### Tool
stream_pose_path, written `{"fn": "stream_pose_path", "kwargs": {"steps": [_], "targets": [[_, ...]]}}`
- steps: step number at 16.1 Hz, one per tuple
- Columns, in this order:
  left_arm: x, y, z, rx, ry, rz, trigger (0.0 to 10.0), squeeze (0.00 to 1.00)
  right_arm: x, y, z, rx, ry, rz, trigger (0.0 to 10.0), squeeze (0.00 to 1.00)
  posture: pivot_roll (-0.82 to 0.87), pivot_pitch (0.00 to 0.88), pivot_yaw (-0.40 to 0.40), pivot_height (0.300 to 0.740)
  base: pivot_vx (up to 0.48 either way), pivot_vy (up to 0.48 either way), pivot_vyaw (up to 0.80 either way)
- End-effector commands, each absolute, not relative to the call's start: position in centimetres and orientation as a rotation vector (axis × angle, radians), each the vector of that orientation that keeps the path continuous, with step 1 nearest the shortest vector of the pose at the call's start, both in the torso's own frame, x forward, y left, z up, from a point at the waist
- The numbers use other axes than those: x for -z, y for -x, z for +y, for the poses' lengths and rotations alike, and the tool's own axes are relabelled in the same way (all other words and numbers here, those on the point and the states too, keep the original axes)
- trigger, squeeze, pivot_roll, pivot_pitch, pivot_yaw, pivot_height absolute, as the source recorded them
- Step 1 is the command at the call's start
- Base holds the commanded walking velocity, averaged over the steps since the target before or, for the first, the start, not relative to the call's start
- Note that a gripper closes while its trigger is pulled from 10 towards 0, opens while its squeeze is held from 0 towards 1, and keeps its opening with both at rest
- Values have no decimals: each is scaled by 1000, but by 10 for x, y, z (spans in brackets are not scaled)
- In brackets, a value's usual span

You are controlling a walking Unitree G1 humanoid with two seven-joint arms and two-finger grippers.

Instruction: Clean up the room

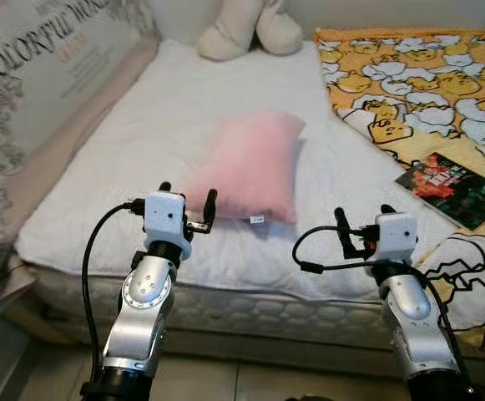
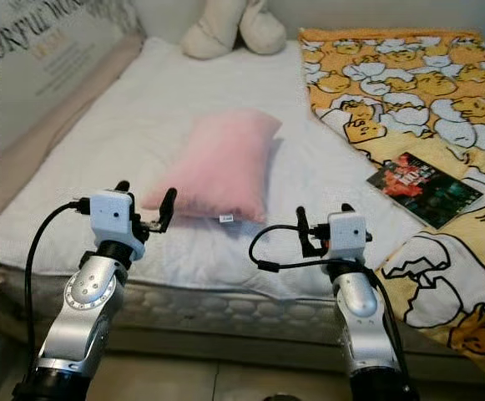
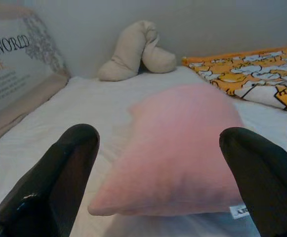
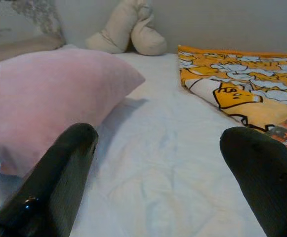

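Observation:
A pink pillow (image 1: pixel 250 171) lies in the middle of the white mattress (image 1: pixel 167 109), with a small white tag at its near corner. My left gripper (image 1: pixel 189 200) is open, raised over the bed's near edge, just in front of the pillow's near left corner (image 3: pixel 173 158). My right gripper (image 1: pixel 363 221) is open too, held over the near edge to the right of the pillow (image 4: pixel 39 98). Neither holds anything. A dark book (image 1: pixel 452 189) lies on the yellow cartoon blanket (image 1: pixel 417 75) at the right.
A beige plush toy (image 1: pixel 246 29) rests against the wall at the head of the bed. A printed panel with lettering (image 1: pixel 33 75) leans along the bed's left side. The mattress edge and floor lie below my arms. White sheet between pillow and blanket is bare.

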State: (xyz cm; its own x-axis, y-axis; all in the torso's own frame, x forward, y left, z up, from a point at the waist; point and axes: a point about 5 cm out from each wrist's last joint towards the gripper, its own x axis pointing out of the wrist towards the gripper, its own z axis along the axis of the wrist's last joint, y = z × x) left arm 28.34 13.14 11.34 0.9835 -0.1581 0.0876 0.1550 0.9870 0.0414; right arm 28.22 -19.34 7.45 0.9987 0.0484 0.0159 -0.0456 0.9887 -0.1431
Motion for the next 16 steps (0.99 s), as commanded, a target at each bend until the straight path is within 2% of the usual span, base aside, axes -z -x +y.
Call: {"fn": "stream_pose_path", "kwargs": {"steps": [1, 4, 11, 13, 16], "targets": [[-117, -283, 136, 151, -33, -109, 10000, 0, -85, -287, -188, -53, 150, -71, 10000, 0, -93, 0, 112, 740, 480, 0, 0], [-119, -284, 136, 145, -23, -117, 10000, 0, -87, -289, -187, -51, 151, -75, 10000, 0, -93, 0, 112, 740, 460, 0, 0], [-118, -285, 137, 145, -11, -105, 10000, 0, -87, -289, -184, -61, 155, -70, 10000, 0, -92, 0, 112, 740, 364, 309, 0], [-117, -287, 138, 127, -30, -97, 10000, 0, -87, -289, -183, -64, 151, -68, 10000, 0, -92, 0, 112, 740, 0, 433, 0], [-116, -303, 148, 78, -85, -45, 10000, 0, -92, -296, -184, -67, 133, -58, 10000, 0, -99, 0, 113, 740, 0, 0, 0]]}}
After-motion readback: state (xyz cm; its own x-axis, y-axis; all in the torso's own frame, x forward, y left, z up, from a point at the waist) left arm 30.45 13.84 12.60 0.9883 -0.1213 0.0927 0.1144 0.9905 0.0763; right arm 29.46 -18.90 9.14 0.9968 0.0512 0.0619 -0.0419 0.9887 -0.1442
